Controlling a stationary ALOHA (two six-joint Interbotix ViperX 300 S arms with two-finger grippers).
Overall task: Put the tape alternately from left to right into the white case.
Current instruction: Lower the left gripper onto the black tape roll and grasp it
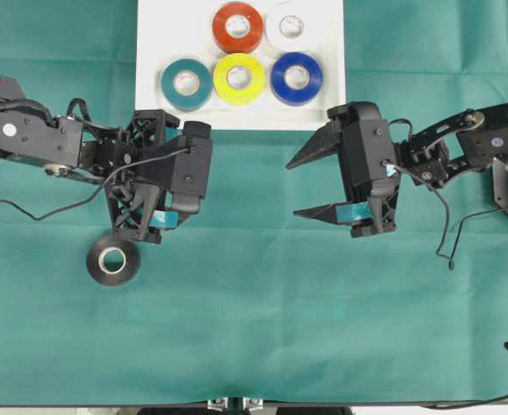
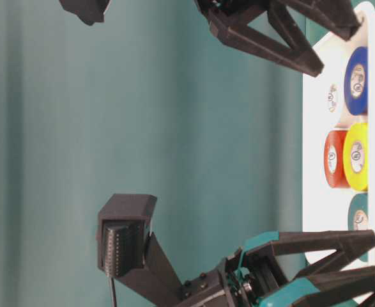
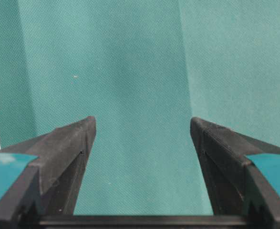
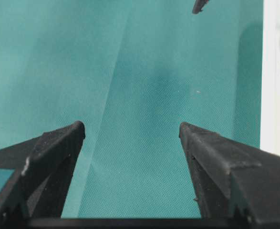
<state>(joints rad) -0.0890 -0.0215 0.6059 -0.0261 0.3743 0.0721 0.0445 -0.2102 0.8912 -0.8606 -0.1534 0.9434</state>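
The white case (image 1: pixel 241 114) lies at the top middle and holds several rolls of tape: red-orange (image 1: pixel 238 27), white (image 1: pixel 290 27), teal (image 1: pixel 187 84), yellow (image 1: pixel 239 79) and blue (image 1: pixel 296 79). A black roll (image 1: pixel 113 261) lies flat on the green cloth, just below and left of my left gripper (image 1: pixel 145 177). That gripper is open, and its wrist view shows only cloth between the fingers (image 3: pixel 143 121). My right gripper (image 1: pixel 293 188) hovers open below the case's right corner, also with nothing in it (image 4: pixel 130 125). The black roll shows in neither wrist view.
A green cloth (image 1: pixel 262 320) covers the table. The case's rim shows at the right edge of the right wrist view (image 4: pixel 273 71). From table level the case (image 2: pixel 315 160) stands on the right with the rolls in it. Cables trail from both arms.
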